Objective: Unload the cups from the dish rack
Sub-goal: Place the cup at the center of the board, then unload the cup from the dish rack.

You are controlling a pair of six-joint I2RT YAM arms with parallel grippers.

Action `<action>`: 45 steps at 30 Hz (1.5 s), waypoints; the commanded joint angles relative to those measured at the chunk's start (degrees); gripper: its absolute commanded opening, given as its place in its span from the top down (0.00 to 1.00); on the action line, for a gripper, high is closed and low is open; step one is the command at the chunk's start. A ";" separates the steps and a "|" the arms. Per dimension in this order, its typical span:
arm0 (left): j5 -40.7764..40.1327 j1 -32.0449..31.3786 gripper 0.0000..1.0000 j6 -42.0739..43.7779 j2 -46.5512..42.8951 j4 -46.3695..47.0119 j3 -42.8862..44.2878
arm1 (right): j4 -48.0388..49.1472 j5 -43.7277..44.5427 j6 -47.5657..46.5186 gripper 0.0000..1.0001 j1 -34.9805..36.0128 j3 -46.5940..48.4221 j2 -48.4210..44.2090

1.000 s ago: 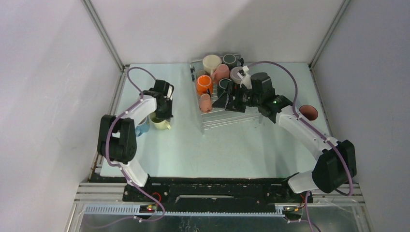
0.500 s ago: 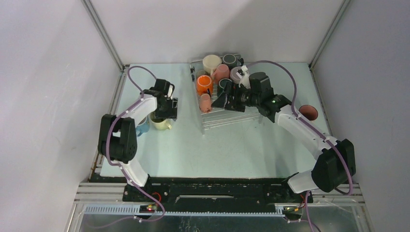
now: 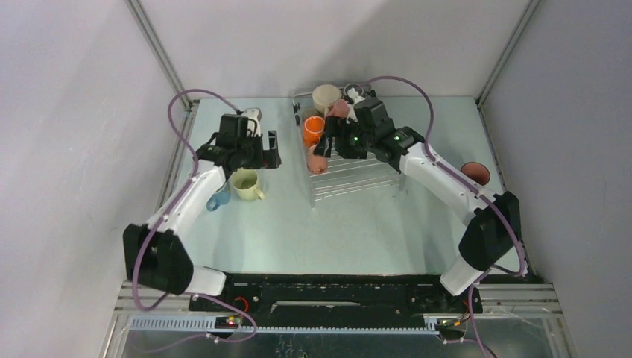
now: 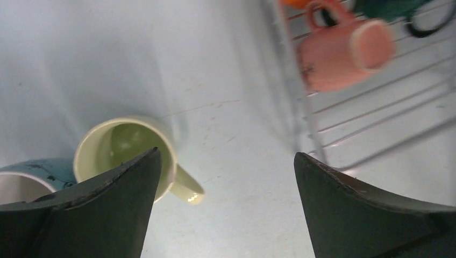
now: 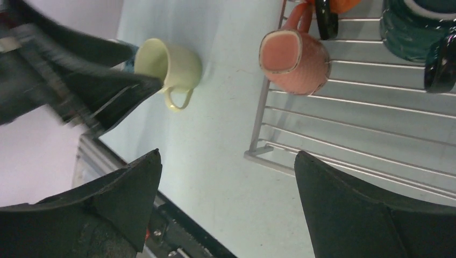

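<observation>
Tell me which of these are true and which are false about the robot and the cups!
The left tool is holding the pale green cup. False: it is open and holds nothing; the cup stands on the table.
A pink cup stands upside down in the dish rack. True.
The right tool is open. True.
The blue cup is in the dish rack. False: it stands on the table beside the pale green cup.

A pale green surface [image 3: 298, 224] lies beneath the left end effector [image 3: 273, 151]. Plain white walls [image 3: 313, 45] rise beyond it, with a broad shadow on the back wall.
</observation>
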 commanded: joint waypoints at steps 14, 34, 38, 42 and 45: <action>16.04 -0.48 0.00 -6.88 -15.40 12.46 -7.39 | -8.99 24.28 -7.92 0.02 6.47 21.65 21.41; 19.89 -0.48 0.00 -8.34 -15.25 13.77 -7.86 | -11.46 30.99 -6.52 0.31 8.32 30.35 34.10; 20.04 -0.49 0.00 -8.47 -15.16 14.01 -7.97 | -11.67 30.24 -6.79 0.37 8.29 31.91 35.64; 20.21 -0.48 0.00 -8.54 -14.99 14.13 -8.13 | -13.09 30.33 -6.78 0.56 8.20 33.09 35.74; 20.76 -0.58 0.00 -8.91 -14.77 14.50 -8.28 | -14.26 30.11 -6.06 0.70 7.90 32.83 33.98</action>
